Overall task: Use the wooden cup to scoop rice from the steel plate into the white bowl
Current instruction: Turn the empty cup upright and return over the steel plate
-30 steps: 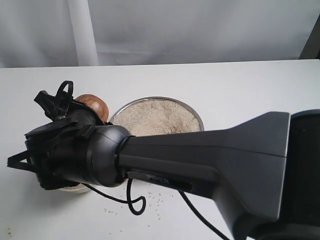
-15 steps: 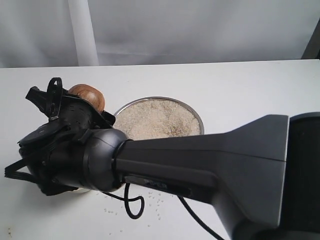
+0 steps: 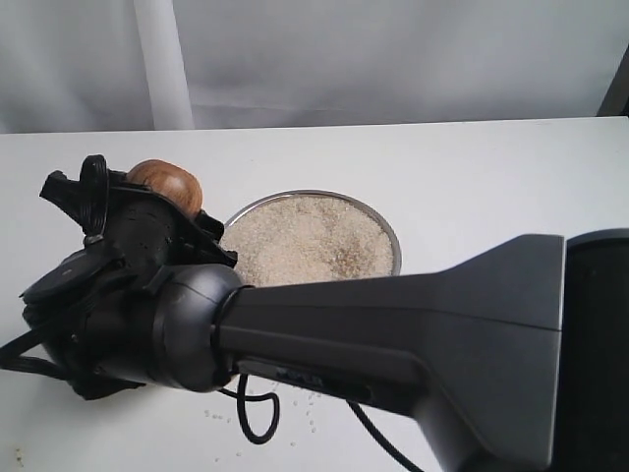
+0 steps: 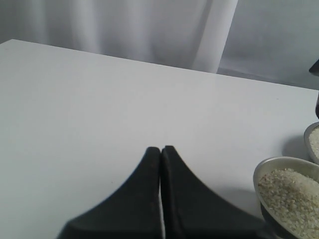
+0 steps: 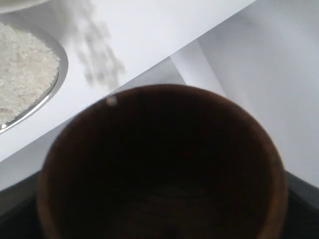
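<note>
Right gripper [image 3: 147, 208], jaws stood wide and clamped on the cup [image 3: 165, 183], cup sat between them with its dark inside facing the wrist, plate [image 3: 389, 236] full of rice [image 3: 305, 241] lay just beside these jaws, left gripper [image 4: 160, 149], jaws pressed together, held nothing.

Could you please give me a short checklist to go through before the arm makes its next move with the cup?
1. Cup gripped by the right gripper: ok.
2. Cup empty: ok, inside dark, one grain on its rim.
3. Rice available in the plate: ok, plenty.
4. Bowl in place: cannot tell, the arm hides it in the exterior view.
5. Left gripper shut, apart from the dishes: ok.
6. Table clean: not ok, loose grains lie near the plate.
</note>
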